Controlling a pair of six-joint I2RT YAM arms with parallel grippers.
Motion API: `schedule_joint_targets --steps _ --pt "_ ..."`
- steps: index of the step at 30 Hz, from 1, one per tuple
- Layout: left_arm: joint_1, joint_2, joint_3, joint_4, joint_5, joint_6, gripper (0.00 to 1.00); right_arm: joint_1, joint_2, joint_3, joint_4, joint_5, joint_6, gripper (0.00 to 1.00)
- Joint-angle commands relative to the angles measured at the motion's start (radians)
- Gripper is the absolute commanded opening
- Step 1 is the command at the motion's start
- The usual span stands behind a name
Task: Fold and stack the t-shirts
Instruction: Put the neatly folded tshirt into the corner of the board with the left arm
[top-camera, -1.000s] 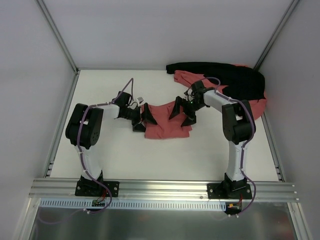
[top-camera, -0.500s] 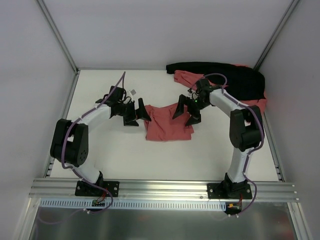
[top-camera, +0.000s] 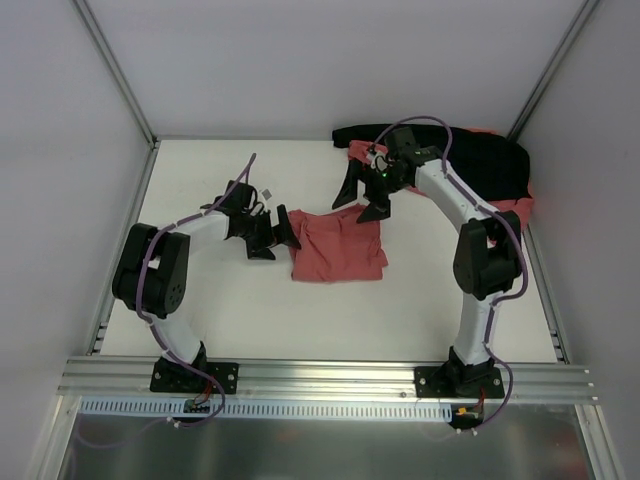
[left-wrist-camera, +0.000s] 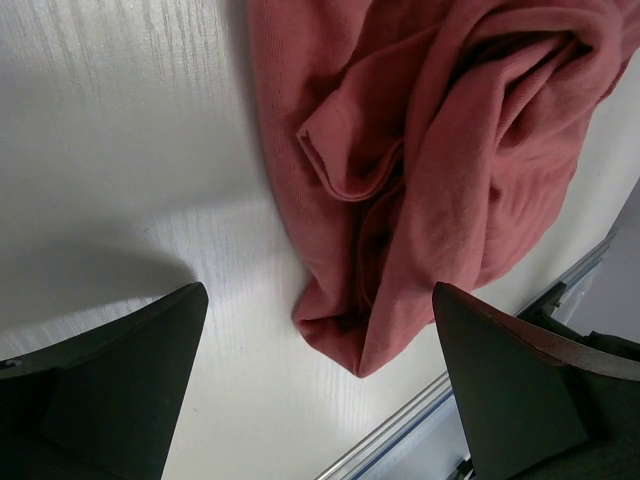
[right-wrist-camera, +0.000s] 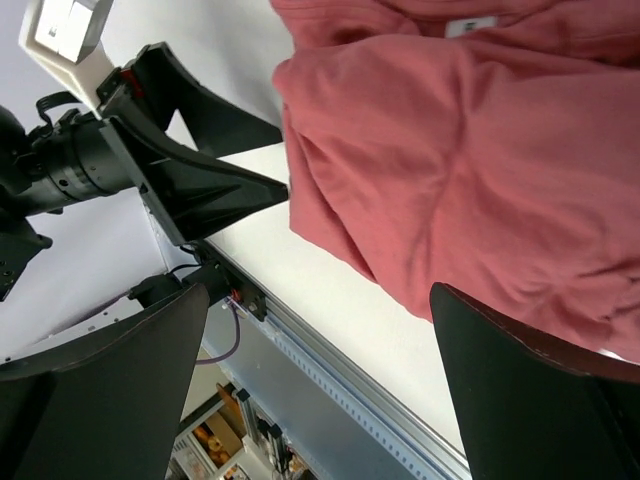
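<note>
A salmon-red t-shirt (top-camera: 338, 246) lies folded in a rough rectangle at the middle of the table; it also shows in the left wrist view (left-wrist-camera: 440, 160) and in the right wrist view (right-wrist-camera: 450, 150). My left gripper (top-camera: 274, 236) is open and empty just left of the shirt's left edge. My right gripper (top-camera: 361, 198) is open and empty above the shirt's far edge. More salmon-red t-shirts (top-camera: 372, 155) lie in a heap at the back right, partly under a black cloth (top-camera: 460, 150).
The white table (top-camera: 210, 290) is walled on the left, back and right by white panels. An aluminium rail (top-camera: 320, 378) runs along the near edge with both arm bases on it.
Both grippers have let go of the shirt and drawn away from it. The right gripper rose and moved back toward the heap. The shirt now lies flatter on the table.
</note>
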Motion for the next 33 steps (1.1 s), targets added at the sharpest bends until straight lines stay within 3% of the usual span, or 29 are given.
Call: schedule_joint_targets --steps 1,18,33 --pt "0.006 0.012 -0.003 0.044 -0.008 -0.023 0.99 0.063 0.04 0.061 -0.019 -0.04 0.033 0.99" --pt "0.003 0.137 0.005 0.157 0.03 -0.083 0.99 0.141 0.136 -0.052 0.037 -0.053 0.022 0.99" --pt "0.003 0.19 -0.119 0.341 0.123 -0.163 0.99 0.139 0.159 -0.06 0.053 -0.047 0.024 1.0"
